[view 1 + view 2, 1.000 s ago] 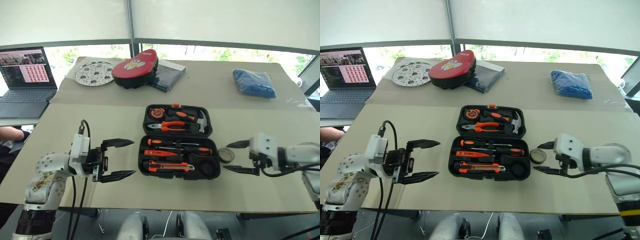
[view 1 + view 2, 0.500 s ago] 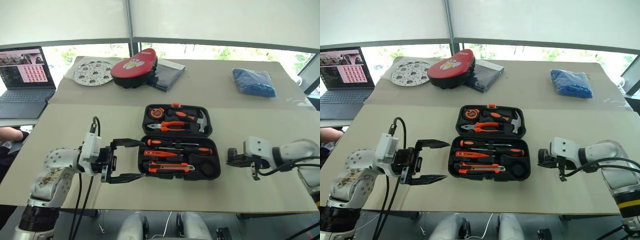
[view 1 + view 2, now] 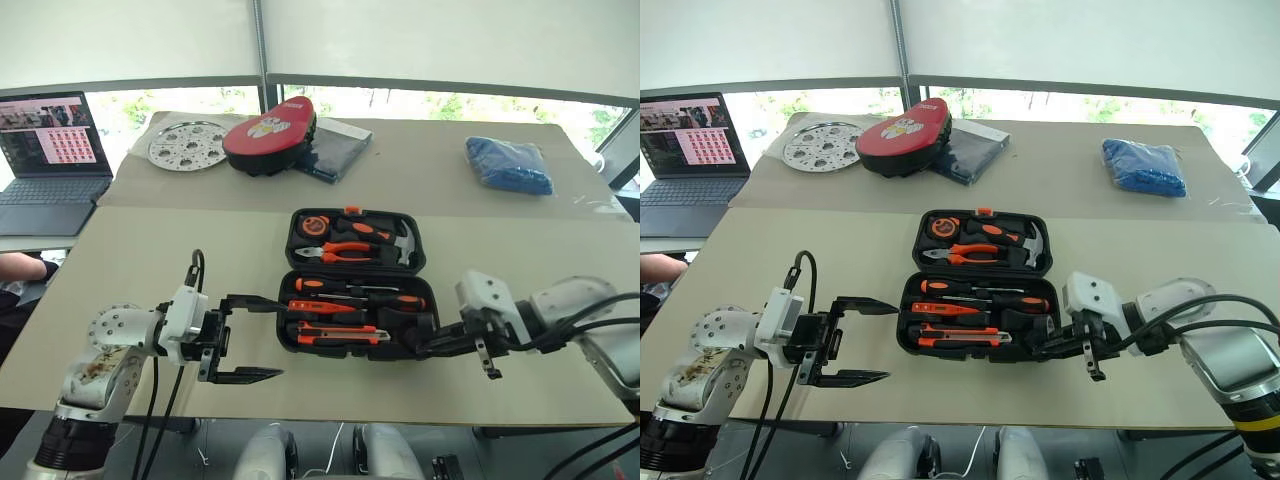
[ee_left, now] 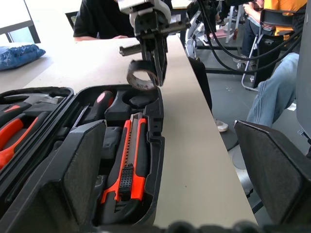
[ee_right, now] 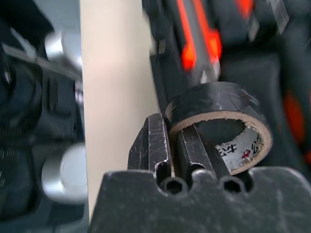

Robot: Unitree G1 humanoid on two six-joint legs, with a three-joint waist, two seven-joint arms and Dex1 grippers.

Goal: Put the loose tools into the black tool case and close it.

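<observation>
Your right gripper [image 5: 171,145] is pinching the wall of the tape ring [image 5: 219,121], one finger inside the ring and one outside, and holds it over the right end of the black tool case [image 3: 352,290], above the round recess at the near right corner. From the left wrist view you see the ring [image 4: 141,77] hanging clear of the tray, just above that recess.

Your left gripper [image 3: 255,338] is spread wide and holds nothing; it sits at the left end of the case, its far finger reaching to the case's left edge and its near finger out over the bare table [image 3: 180,250].

You have the case lying open on the table. Its far half holds the orange-handled pliers [image 3: 345,250], the hammer [image 3: 400,240] and the round tape measure [image 3: 315,224]. Its near half holds the screwdrivers [image 3: 350,290] laid lengthwise and the utility knife [image 4: 129,160] in the slot nearest you.

Behind the case you can see a red-and-black pad [image 3: 268,135], a perforated metal disc [image 3: 187,145] and a blue cloth bundle [image 3: 508,165], all well apart from it.
</observation>
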